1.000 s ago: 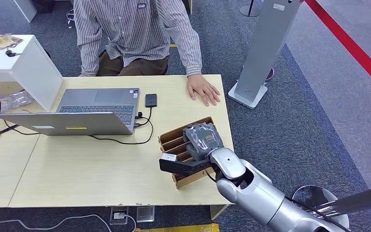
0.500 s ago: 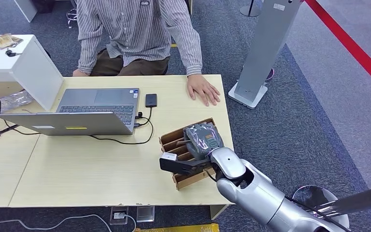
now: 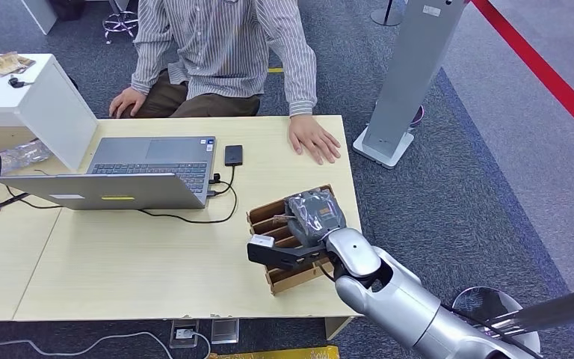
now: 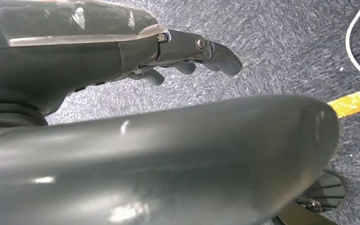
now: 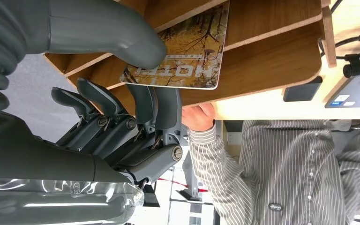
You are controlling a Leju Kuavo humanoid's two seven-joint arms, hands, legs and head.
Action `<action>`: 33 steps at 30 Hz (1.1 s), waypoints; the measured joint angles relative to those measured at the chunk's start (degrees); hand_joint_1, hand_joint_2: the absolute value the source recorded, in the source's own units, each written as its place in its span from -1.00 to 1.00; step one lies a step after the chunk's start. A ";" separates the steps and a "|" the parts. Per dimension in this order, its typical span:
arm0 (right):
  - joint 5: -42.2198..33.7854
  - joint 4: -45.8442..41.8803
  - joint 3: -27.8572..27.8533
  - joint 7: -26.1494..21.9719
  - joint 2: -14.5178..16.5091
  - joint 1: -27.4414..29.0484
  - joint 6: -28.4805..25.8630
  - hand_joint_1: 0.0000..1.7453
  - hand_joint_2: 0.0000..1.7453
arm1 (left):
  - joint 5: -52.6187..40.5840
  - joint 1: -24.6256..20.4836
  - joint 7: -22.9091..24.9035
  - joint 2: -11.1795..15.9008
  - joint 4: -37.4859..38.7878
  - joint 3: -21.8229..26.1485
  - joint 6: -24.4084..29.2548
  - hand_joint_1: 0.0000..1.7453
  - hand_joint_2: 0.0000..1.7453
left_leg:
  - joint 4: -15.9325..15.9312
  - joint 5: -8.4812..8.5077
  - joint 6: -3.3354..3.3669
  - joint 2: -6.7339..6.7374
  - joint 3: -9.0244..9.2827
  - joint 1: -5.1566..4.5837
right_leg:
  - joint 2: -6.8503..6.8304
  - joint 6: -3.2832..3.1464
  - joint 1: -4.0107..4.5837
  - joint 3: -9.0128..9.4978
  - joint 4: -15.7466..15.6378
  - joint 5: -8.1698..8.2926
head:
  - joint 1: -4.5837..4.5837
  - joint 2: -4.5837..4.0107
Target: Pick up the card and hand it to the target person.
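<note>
The card [image 5: 192, 47], printed with an autumn forest picture, stands in a slot of the brown wooden rack [image 5: 272, 51]. My right hand [image 5: 122, 117] pinches it: the thumb [image 5: 108, 28] lies on its printed face and the dark fingers [image 5: 154, 105] come up at its near edge. In the head view my right hand [image 3: 314, 217] sits on top of the rack [image 3: 265, 217] near the desk's right end. The target person [image 3: 224, 45] sits behind the desk in a striped shirt, one hand [image 3: 314, 140] flat on the desktop. My left hand [image 4: 187, 56] hangs over grey carpet, holding nothing.
An open laptop [image 3: 149, 161], a black phone [image 3: 233, 155] and cables lie on the desk [image 3: 119, 262] left of the rack. A white box [image 3: 22, 97] stands at the far left. A grey floor stand [image 3: 411, 75] rises right of the desk.
The person has shifted slightly to the right, and the hand off the desk now shows more fully on the lap. My right hand has stayed on the rack.
</note>
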 joint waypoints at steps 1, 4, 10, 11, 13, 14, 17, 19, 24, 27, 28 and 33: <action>-0.01 -0.01 -0.03 0.11 -0.01 0.00 -0.26 1.00 1.00 | 0.01 0.00 0.03 0.00 0.00 -0.01 0.05 -1.00 -1.00 | 0.00 0.00 0.00 0.00 0.00 0.00 | 0.00 0.00 0.00 0.00 0.00 0.00 | 0.01 -0.01; -0.39 -0.21 -0.24 0.61 -0.09 -0.02 -1.03 1.00 1.00 | 0.04 0.01 0.04 0.00 0.00 -0.02 0.10 -1.00 -1.00 | 0.00 0.00 0.00 0.00 0.00 0.00 | 0.00 0.00 0.00 0.00 0.00 0.00 | 0.01 -0.01; -5.93 -4.64 -2.75 2.71 -1.69 -0.99 -0.23 1.00 1.00 | 0.60 0.06 0.39 0.00 0.00 -0.01 0.13 -1.00 -1.00 | 0.00 0.01 0.00 0.01 0.01 0.00 | 0.01 0.00 -0.01 0.00 0.00 0.01 | -0.01 -0.01; -7.41 -5.94 -3.30 3.21 -2.23 -1.43 0.47 1.00 1.00 | 0.78 0.08 0.47 0.00 0.00 -0.01 0.14 -1.00 -1.00 | 0.01 0.01 0.00 0.01 0.01 -0.01 | 0.00 0.00 -0.01 0.00 0.00 0.01 | -0.01 -0.01; -10.58 -9.01 -4.58 4.31 -3.57 -2.61 2.12 1.00 1.00 | 1.15 0.15 0.69 0.00 0.00 0.01 0.15 -1.00 -1.00 | 0.01 0.01 0.00 0.01 0.02 -0.01 | 0.01 0.00 -0.01 0.00 0.00 0.02 | 0.03 -0.01; -12.25 -10.60 -5.24 4.85 -4.24 -3.23 3.00 1.00 1.00 | 1.37 0.17 0.77 0.01 0.00 0.01 0.15 -1.00 -1.00 | 0.01 0.01 0.00 0.01 0.02 -0.01 | 0.02 0.00 -0.01 0.00 0.00 0.02 | 0.07 0.00; -16.70 -15.39 -6.99 6.07 -6.03 -4.85 5.45 1.00 1.00 | 1.88 0.20 0.85 0.02 0.00 0.01 0.17 -1.00 -1.00 | 0.02 0.01 0.00 0.02 0.04 -0.01 | 0.03 0.00 -0.01 0.00 0.00 0.03 | 0.06 0.00; -18.43 -18.37 -7.90 6.51 -7.07 -5.62 6.66 1.00 1.00 | 2.08 0.23 0.85 0.02 0.00 0.01 0.19 -1.00 -1.00 | 0.02 0.01 0.00 0.01 0.03 -0.01 | 0.02 0.00 -0.01 -0.01 0.00 0.03 | 0.01 0.00; -20.54 -24.59 -9.71 6.68 -8.90 -6.85 8.52 1.00 1.00 | 2.16 0.22 0.85 0.02 0.00 0.01 0.17 -1.00 -1.00 | 0.01 0.01 -0.01 0.03 0.02 0.00 | 0.04 -0.01 0.00 0.00 0.00 0.03 | -0.03 0.00; -19.89 -25.80 -10.01 5.44 -9.07 -7.06 8.31 1.00 1.00 | 2.09 0.20 0.82 0.02 0.00 0.01 0.10 -1.00 -1.00 | 0.01 0.01 0.00 0.02 0.01 0.00 | 0.03 -0.01 0.00 0.01 0.00 0.03 | -0.03 -0.01; -19.18 -25.66 -10.02 4.61 -9.01 -7.08 7.62 1.00 1.00 | 2.02 0.18 0.79 0.01 0.00 0.01 0.07 -1.00 -1.00 | 0.01 0.01 0.00 0.02 0.01 0.00 | 0.03 -0.01 0.00 0.01 0.00 0.03 | -0.03 -0.01; -15.96 -22.46 -9.97 -0.41 -8.10 -7.02 1.36 1.00 1.00 | 1.63 0.06 0.56 0.00 0.00 0.01 -0.08 -1.00 -1.00 | 0.01 0.01 0.00 0.01 0.00 0.00 | 0.02 -0.01 0.00 0.02 0.00 0.03 | 0.02 -0.01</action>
